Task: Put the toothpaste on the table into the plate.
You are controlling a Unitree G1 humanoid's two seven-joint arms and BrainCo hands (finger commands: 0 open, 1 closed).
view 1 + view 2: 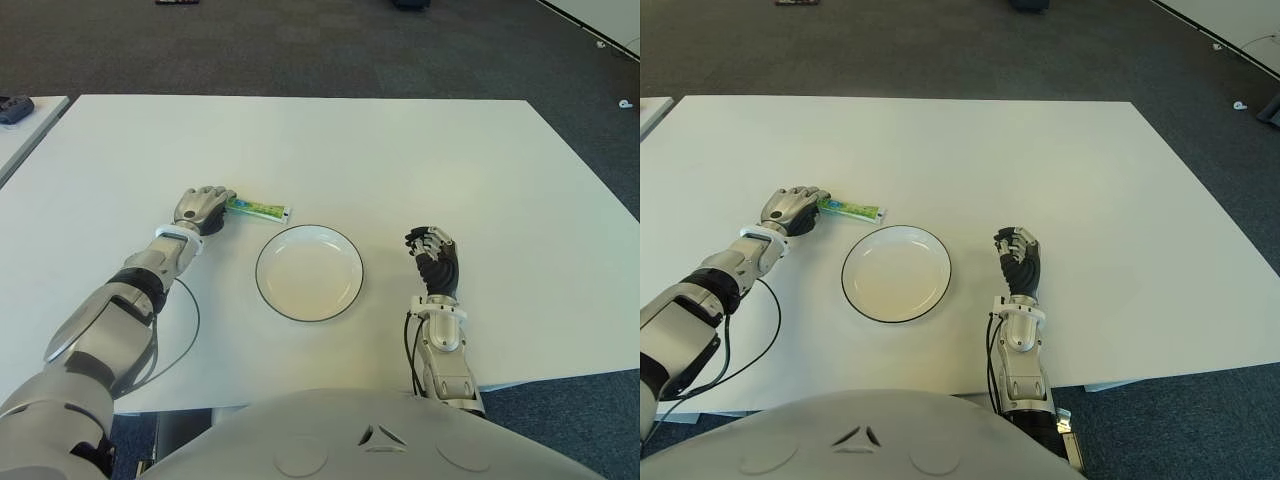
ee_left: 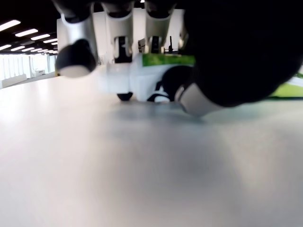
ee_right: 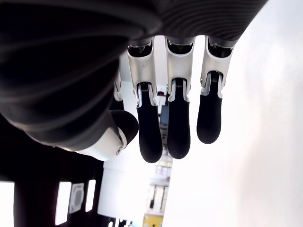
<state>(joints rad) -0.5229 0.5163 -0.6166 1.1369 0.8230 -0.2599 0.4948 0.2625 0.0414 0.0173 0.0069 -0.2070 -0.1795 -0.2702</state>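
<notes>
The toothpaste (image 1: 258,209), a small green-and-white tube, lies flat on the white table (image 1: 400,160) just beyond the left rim of the plate. My left hand (image 1: 205,208) covers the tube's left end. In the left wrist view its fingers (image 2: 75,56) curl down over the tube (image 2: 161,71) and the thumb presses its near side. The tube is still touching the table. The white plate (image 1: 300,285) with a dark rim sits in front of me and holds nothing. My right hand (image 1: 433,258) shows to the right of the plate, fingers relaxed, holding nothing.
A black cable (image 1: 188,320) loops on the table beside my left forearm. A second table (image 1: 25,130) with a dark object (image 1: 14,108) stands at the far left. Grey carpet surrounds the table's edges.
</notes>
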